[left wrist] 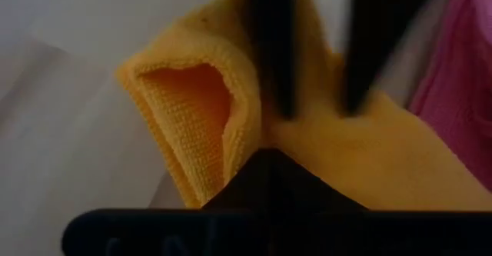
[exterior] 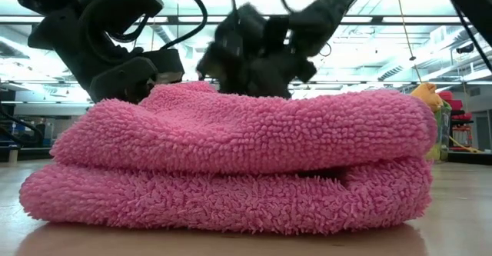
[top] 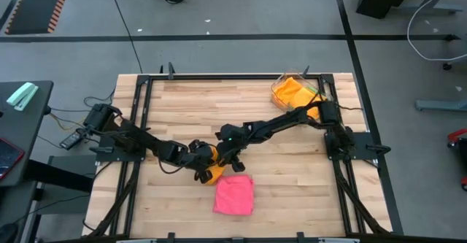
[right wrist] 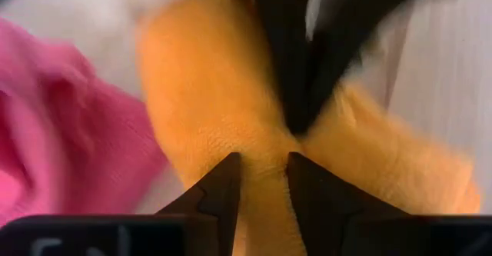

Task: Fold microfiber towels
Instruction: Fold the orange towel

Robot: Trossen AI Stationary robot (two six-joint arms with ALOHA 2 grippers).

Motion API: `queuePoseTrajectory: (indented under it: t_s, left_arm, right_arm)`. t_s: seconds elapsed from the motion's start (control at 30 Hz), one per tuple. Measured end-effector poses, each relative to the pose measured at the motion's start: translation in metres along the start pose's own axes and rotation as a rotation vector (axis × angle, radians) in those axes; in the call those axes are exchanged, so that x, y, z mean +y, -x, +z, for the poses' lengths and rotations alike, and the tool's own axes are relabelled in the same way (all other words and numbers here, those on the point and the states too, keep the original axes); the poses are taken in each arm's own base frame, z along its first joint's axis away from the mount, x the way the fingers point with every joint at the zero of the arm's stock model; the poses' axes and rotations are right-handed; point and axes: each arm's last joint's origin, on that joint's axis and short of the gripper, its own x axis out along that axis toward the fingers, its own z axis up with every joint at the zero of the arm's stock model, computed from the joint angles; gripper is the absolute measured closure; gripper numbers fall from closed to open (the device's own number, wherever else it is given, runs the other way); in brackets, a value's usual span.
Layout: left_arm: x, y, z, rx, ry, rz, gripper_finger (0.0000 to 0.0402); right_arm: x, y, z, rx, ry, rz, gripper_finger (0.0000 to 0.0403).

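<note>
The orange towel (top: 212, 171) lies bunched at lower centre of the table (top: 292, 192), just above the folded pink towel (top: 234, 195). The left gripper (top: 202, 166) is clamped on it; the right gripper (top: 225, 160) is over it, part open, both arms reaching inward.

Both arms reach low toward the middle of the table's near half, their wrists almost meeting. The left arm stretches in from the left edge, its left gripper (top: 205, 169) pinched shut on cloth. The right arm extends diagonally from the far right, elbow raised, its right gripper (top: 228, 157) angled down, fingers (right wrist: 223, 191) slightly apart on cloth.
</note>
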Motion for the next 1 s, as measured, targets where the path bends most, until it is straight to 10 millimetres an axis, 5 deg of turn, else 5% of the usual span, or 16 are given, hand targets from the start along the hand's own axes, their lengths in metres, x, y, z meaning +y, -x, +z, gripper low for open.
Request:
queuePoseTrajectory:
  t_s: [0.33, 0.53, 0.73, 1.0]
  left_arm:
    - [-0.014, 0.026, 0.012, 0.041, -0.043, -0.247, 0.0369]
    - [-0.005, 0.054, -0.002, 0.218, -0.064, -0.186, 0.037]
    - [-0.002, 0.08, 0.024, -0.009, -0.008, -0.21, 0.0384]
    - [0.001, 0.055, 0.026, -0.064, 0.008, -0.1, 0.0389]
  right_arm:
    - [-0.016, 0.001, -0.015, 0.065, -0.086, -0.026, 0.029]
    - [-0.012, 0.0, -0.014, 0.071, -0.06, -0.026, 0.029]
    - [-0.009, -0.002, -0.013, 0.075, -0.048, -0.028, 0.0291]
    - [-0.008, 0.005, -0.007, 0.062, -0.102, -0.037, 0.0291]
